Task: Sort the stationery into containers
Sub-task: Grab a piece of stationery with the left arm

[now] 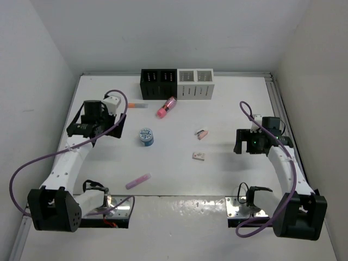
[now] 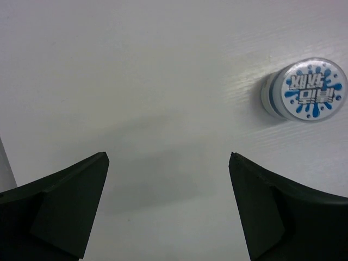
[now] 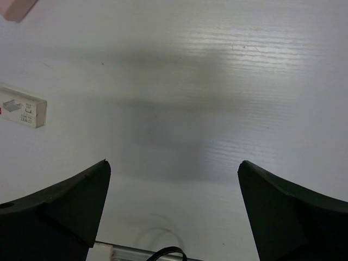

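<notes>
Lidded jar [image 2: 307, 89], frame's upper right, looks light, rigid, slick: pinch across its sides. Your left gripper [image 2: 168, 155] and right gripper [image 3: 174, 162] gape empty.

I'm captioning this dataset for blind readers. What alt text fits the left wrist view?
A round blue-and-white lidded jar lies on the white table at upper right. The left gripper hangs above the table, its two black jaws wide open with nothing between them.

Left end effector [image 2: 168, 155] spread wide, right end effector [image 3: 174, 162] spread wide
</notes>
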{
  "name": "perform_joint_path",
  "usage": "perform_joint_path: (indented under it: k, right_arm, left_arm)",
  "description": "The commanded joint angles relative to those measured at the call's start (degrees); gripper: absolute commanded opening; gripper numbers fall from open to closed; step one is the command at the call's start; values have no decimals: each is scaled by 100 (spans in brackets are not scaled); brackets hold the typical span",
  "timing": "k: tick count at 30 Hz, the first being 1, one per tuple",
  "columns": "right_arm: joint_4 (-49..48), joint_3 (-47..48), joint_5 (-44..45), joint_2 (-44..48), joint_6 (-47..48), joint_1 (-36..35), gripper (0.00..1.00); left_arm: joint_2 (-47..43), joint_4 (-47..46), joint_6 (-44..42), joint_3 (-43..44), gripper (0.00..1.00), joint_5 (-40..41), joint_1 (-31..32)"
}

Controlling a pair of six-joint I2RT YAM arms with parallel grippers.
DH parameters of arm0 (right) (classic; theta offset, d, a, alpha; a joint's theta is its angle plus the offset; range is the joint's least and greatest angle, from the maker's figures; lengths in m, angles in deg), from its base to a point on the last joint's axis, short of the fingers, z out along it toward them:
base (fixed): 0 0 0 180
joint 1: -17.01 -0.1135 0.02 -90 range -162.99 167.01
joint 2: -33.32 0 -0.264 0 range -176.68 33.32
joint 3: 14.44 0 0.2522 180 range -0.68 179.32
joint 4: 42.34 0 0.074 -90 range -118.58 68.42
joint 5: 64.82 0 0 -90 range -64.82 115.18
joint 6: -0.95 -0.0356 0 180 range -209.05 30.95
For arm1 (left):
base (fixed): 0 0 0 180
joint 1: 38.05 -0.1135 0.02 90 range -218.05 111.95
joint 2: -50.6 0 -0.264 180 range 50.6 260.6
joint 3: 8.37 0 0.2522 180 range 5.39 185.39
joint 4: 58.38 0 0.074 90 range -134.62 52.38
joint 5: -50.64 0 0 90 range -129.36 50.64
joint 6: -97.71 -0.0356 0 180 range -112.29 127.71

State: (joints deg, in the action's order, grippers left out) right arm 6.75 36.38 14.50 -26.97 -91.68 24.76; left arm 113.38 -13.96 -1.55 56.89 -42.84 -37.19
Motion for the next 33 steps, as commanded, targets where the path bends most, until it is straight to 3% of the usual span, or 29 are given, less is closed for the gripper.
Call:
perform_joint_path:
  k: [1, 9, 15, 33]
  right_arm:
    - [97, 3, 13, 53, -9, 25, 99]
    - [264, 56, -224, -176, 0, 16, 99]
    - [290, -6, -321, -220, 44, 16, 99]
    - [413, 258, -374, -633, 17, 25, 98]
  left_arm:
    - [32, 107, -680, 131, 100, -213, 360]
    - [278, 310, -1140, 263, 100, -503, 1250]
    - [585, -138, -1298, 9, 95, -961, 1715]
    - [2395, -842, -1087, 378, 94, -557, 2208]
